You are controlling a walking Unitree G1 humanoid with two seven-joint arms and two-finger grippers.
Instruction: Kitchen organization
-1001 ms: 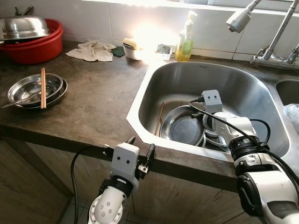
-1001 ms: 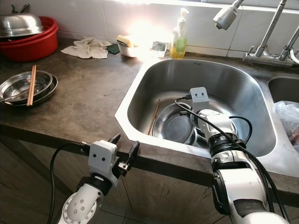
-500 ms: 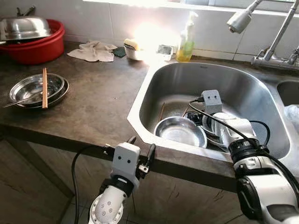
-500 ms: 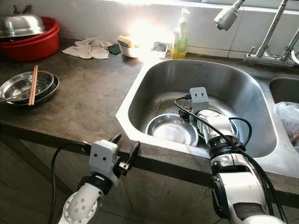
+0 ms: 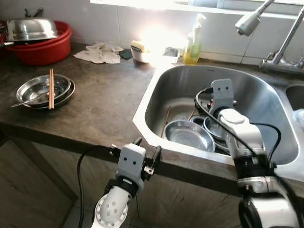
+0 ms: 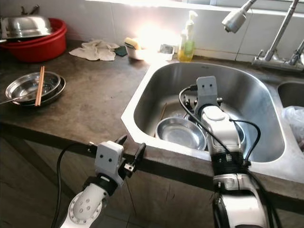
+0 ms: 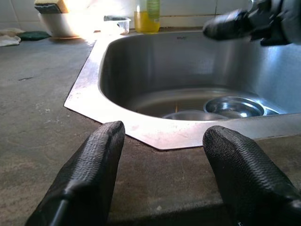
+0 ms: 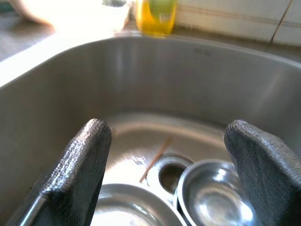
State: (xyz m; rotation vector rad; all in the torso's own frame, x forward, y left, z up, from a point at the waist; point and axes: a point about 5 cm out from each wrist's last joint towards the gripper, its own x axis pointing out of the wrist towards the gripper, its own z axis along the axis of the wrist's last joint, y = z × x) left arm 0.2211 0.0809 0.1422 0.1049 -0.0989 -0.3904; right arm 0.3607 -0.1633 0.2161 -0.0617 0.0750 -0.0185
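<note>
Dark table (image 5: pixel 99 102) around steel sink (image 5: pixel 247 92); red basin (image 5: pixel 45 45) far left, stacked bowls (image 5: pixel 42 90) bearing chopsticks (image 5: pixel 51 88). Sink bowl (image 5: pixel 189 135) under right pincer (image 8: pixel 167 155), fingers apart, empty. Left pincer (image 7: pixel 162 160) likewise apart at table edge

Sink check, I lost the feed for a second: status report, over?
Right gripper open, empty, above the steel bowls in the sink. Left gripper open at the counter edge. Chopstick by the drain.
</note>
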